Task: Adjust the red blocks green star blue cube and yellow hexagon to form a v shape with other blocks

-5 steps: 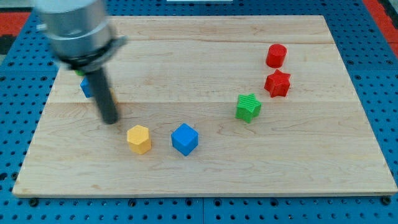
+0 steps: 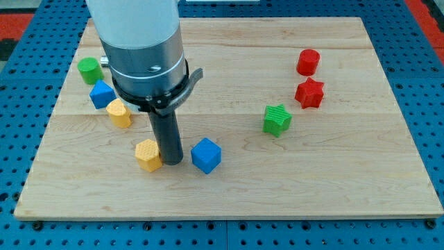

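My tip (image 2: 173,162) rests on the wooden board (image 2: 229,194) between the yellow hexagon (image 2: 148,155), which it touches or nearly touches on its left, and the blue cube (image 2: 206,155) just to its right. The green star (image 2: 277,119) lies right of centre. A red star (image 2: 309,93) sits above and right of it, and a red cylinder (image 2: 308,62) above that. At the view's left a green cylinder (image 2: 89,70), a second blue block (image 2: 103,94) and a yellow block (image 2: 119,113) run in a descending line.
The arm's grey body (image 2: 142,48) hangs over the board's upper left and hides the wood behind it. Blue pegboard (image 2: 21,90) surrounds the board on all sides.
The arm has moved right and down; my tip went from left of the yellow hexagon to its right side. The hexagon has shifted slightly left. The left-hand blocks are now uncovered.
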{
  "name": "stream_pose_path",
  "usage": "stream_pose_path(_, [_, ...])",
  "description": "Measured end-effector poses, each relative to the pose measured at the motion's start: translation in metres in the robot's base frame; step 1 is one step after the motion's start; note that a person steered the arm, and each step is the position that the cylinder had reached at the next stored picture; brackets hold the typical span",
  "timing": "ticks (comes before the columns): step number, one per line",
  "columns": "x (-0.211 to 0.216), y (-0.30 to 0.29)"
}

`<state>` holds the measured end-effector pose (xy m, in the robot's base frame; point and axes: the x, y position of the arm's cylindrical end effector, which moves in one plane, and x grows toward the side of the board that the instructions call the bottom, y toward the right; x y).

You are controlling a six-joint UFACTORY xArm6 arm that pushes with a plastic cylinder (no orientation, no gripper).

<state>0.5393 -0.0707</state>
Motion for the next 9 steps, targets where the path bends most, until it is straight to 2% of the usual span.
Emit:
stream_pose_path(1, [0.037,0.007])
stream_pose_path(2, [0.037,-0.036])
stream_pose_path(3, [0.008,0.016])
stream_pose_path(4, [0.020,0.043])
stream_pose_path(5, [0.059,0.014])
stream_pose_path(6, [0.052,-0.038])
stream_pose_path(7, [0.002,-0.042])
stream_pose_path(8, [-0.004,-0.030])
stream_pose_path(9, [0.041,-0.054])
